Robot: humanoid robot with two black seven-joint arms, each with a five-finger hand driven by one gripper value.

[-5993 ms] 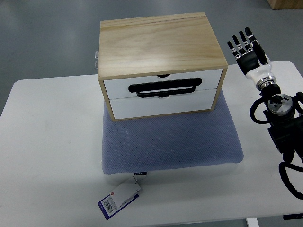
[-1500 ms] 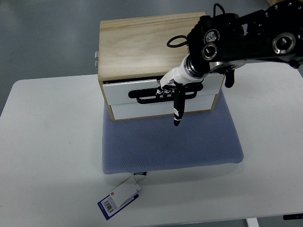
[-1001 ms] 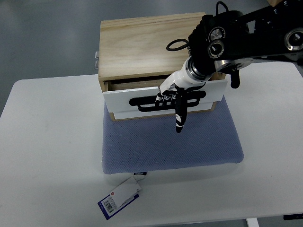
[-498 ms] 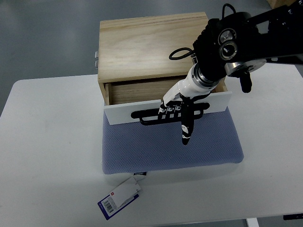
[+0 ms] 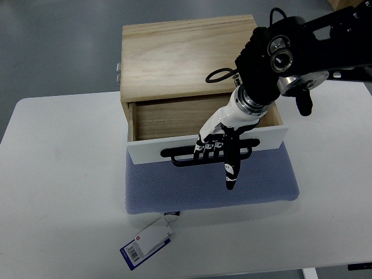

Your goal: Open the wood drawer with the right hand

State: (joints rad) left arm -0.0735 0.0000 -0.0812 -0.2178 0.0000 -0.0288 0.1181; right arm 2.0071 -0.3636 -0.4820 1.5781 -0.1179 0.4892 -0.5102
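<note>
Right robot hand [image 5: 216, 142], white with black fingers, is hooked with curled fingers on the black bar handle [image 5: 210, 153] of the white-fronted upper wooden drawer [image 5: 174, 119], which stands pulled out from the pale plywood cabinet [image 5: 186, 55] over the blue-grey padded mat [image 5: 174, 192]. I judge the drawer light, rigid and easy-sliding; the handle middle is the best hold. A blue-white tag [image 5: 146, 242] carries a barcode, its print too small to read.

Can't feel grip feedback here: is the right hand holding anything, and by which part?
Yes: the right hand has its fingers hooked through the black handle on the front of the wood drawer.
</note>
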